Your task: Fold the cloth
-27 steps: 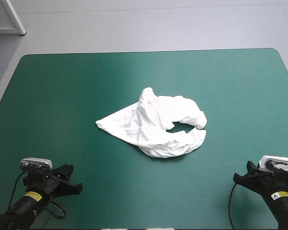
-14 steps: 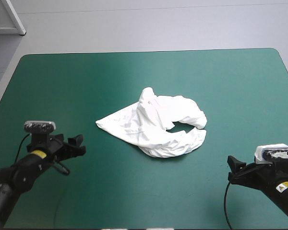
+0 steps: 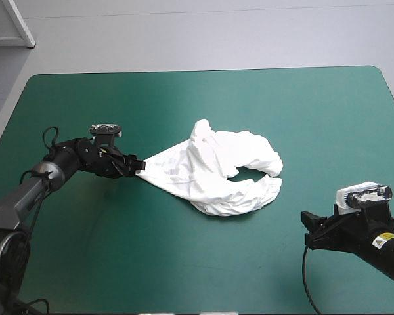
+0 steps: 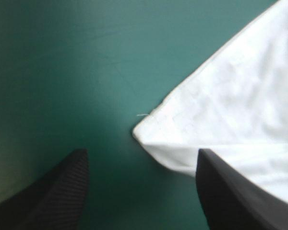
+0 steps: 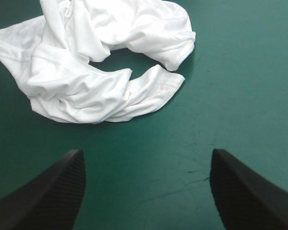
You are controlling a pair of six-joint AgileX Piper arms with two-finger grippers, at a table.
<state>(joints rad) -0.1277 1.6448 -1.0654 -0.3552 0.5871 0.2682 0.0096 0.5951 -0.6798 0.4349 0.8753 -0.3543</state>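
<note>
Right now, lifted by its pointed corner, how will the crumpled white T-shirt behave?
Probably floppy: the crumpled white T-shirt lies in soft folds. Likely light, being thin fabric, though the rest may drag across the teal-green cover.

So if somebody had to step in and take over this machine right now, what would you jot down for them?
Left pincer: open, with the T-shirt's pointed corner between its fingers, not gripped yet.
Right pincer: open, toward the table's near edge, short of the shirt.
T-shirt: a crumpled heap around mid-table.
Done: nothing folded.
Left: grip it, spread it flat, fold it.
</note>
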